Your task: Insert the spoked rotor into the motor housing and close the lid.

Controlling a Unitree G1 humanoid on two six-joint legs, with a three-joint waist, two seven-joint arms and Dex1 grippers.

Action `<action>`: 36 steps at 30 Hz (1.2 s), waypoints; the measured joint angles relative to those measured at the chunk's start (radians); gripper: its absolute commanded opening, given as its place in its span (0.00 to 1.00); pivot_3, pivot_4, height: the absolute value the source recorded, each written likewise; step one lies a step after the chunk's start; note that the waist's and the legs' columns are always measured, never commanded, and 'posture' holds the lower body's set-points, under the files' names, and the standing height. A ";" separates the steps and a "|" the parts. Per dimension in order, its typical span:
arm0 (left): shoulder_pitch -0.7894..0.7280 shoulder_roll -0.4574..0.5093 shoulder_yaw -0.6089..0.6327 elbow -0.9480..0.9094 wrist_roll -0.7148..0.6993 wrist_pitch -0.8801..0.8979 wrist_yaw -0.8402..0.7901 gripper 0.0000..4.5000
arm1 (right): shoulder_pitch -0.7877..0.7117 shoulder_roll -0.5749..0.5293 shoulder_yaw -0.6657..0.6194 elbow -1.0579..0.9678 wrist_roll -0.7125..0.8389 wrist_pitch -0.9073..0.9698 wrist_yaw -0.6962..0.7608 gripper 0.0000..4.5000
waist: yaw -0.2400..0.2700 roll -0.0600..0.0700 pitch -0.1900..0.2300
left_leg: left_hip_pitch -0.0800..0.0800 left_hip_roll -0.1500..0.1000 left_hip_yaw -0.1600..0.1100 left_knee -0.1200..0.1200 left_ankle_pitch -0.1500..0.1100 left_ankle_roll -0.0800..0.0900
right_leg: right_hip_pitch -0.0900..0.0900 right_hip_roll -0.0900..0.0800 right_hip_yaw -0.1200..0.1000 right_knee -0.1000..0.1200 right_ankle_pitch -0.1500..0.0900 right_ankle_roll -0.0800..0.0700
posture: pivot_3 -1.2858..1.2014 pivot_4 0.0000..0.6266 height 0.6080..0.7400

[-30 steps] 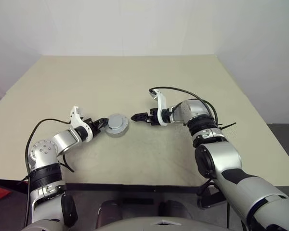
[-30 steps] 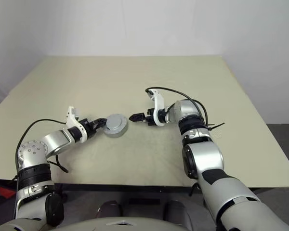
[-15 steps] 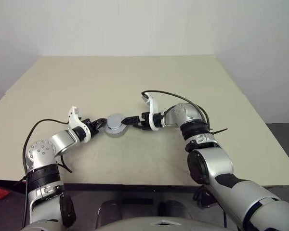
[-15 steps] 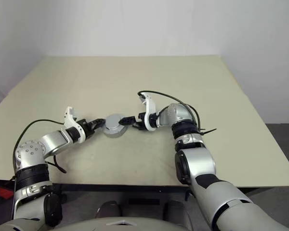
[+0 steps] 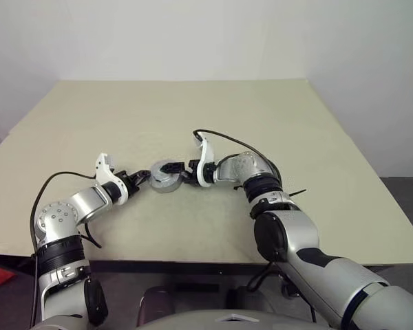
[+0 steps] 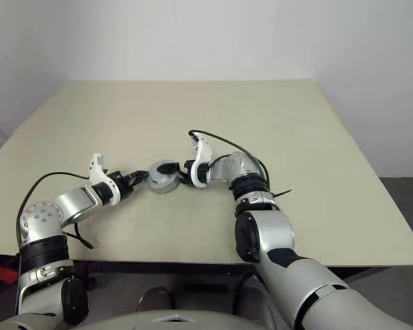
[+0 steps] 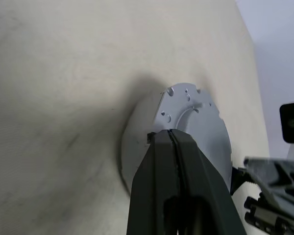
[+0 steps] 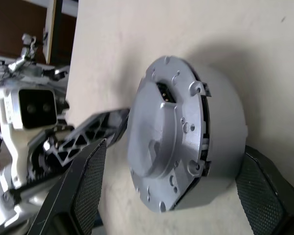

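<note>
The lid is being steadied by the closed left gripper and straddled by the wide-open right gripper; it should be squeezed evenly.

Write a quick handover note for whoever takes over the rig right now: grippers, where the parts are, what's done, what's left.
Left gripper: shut, tips pressed against the lid's rim.
Right gripper: open, fingers on either side of the housing, not closed on it.
Housing sits near the middle of the table, lid on top of it.
Rotor: not visible; presumably inside.
Done: lid placed on housing.
Left: lid looks slightly tilted with a gap on one side; seat it fully, then release.
</note>
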 measured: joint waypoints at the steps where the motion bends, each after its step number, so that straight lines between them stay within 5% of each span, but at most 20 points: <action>1: 0.001 0.000 0.000 -0.001 0.000 0.000 0.000 0.00 | -0.003 0.000 -0.002 0.006 0.000 -0.007 -0.002 0.99 | 0.000 0.000 0.000 | 0.000 0.000 0.000 0.000 0.000 0.000 | 0.000 0.000 0.000 0.000 0.000 0.000 | 0.52 0.00 1.00; 14: 0.003 0.008 0.002 -0.008 0.006 0.000 0.005 0.00 | -0.034 -0.006 -0.032 0.038 0.039 -0.005 0.002 0.99 | 0.000 -0.001 0.001 | -0.002 0.000 -0.001 0.000 0.000 0.000 | -0.001 0.000 -0.001 -0.001 0.000 0.000 | 0.52 0.00 1.00; 17: 0.003 0.011 0.001 -0.007 0.013 -0.001 0.004 0.00 | -0.034 -0.003 -0.033 0.038 0.044 0.001 0.002 0.87 | 0.000 -0.001 0.001 | -0.002 0.000 -0.001 0.000 0.000 0.000 | -0.001 0.000 -0.001 -0.001 0.000 0.000 | 0.52 0.00 1.00; 23: 0.003 0.019 0.003 -0.006 0.019 -0.002 0.003 0.00 | -0.034 -0.002 -0.026 0.038 0.043 0.000 0.005 0.44 | 0.001 -0.002 0.001 | -0.003 0.000 -0.001 0.000 0.000 0.000 | -0.001 0.000 -0.001 -0.001 0.000 -0.001 | 0.52 0.00 1.00; 36: 0.003 0.018 0.002 -0.006 0.028 -0.009 -0.004 0.00 | -0.034 0.000 -0.030 0.038 0.046 -0.009 0.000 0.44 | 0.001 -0.002 0.001 | -0.003 0.000 -0.001 0.001 0.000 0.000 | -0.001 0.000 -0.001 0.000 0.000 -0.001 | 0.52 0.00 1.00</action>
